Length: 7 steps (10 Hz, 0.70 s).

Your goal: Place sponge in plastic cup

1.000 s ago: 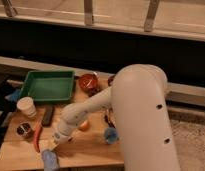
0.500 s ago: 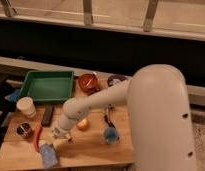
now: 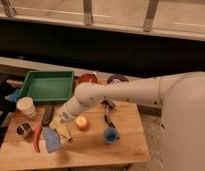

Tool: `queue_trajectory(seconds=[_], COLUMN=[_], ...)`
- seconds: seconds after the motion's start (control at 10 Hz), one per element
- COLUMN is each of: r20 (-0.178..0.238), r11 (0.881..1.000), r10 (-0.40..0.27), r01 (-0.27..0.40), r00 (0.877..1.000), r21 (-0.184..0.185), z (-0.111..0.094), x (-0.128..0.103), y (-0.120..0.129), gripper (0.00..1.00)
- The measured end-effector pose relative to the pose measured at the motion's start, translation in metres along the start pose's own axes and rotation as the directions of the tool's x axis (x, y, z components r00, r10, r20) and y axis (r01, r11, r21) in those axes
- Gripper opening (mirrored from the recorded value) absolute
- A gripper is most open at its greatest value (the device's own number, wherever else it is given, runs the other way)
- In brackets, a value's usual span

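Wooden table (image 3: pixel 96 152) below a dark wall, with a green tray (image 3: pixel 46 86) at back left, a cream-white cup (image 3: pixel 26 106), a black bar (image 3: pixel 47 115) and a dark tin (image 3: pixel 23 130) along the left side, and an orange ball (image 3: pixel 82 122) near the middle. Gripper (image 3: pixel 63 131) is raised at front left, just left of the ball, jaws closed on the right edge of the sponge (image 3: pixel 51 140) — the sponge is clear of the wood. Plastic cup (image 3: pixel 111 135) stands upright right of the ball, apart from the sponge.
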Motion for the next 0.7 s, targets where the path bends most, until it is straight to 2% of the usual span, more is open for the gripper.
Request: queue_trajectory(seconds=[0.2, 0.3, 0.4, 0.7], r20=[0.037, 0.069, 0.085, 0.085], r11=[1.000, 0.998, 0.996, 0.996], r10=[0.016, 0.040, 0.059, 0.059], r01=[-0.017, -0.043, -0.064, -0.065], r00=[0.999, 0.997, 0.995, 0.995], r21=[0.022, 0.046, 0.060, 0.059], z=[-0.029, -0.050, -0.062, -0.062], x=[-0.001, 0.001, 0.006, 0.005], y=[-0.023, -0.040, -0.051, -0.050], gripper=[0.00, 0.00, 0.00, 0.00])
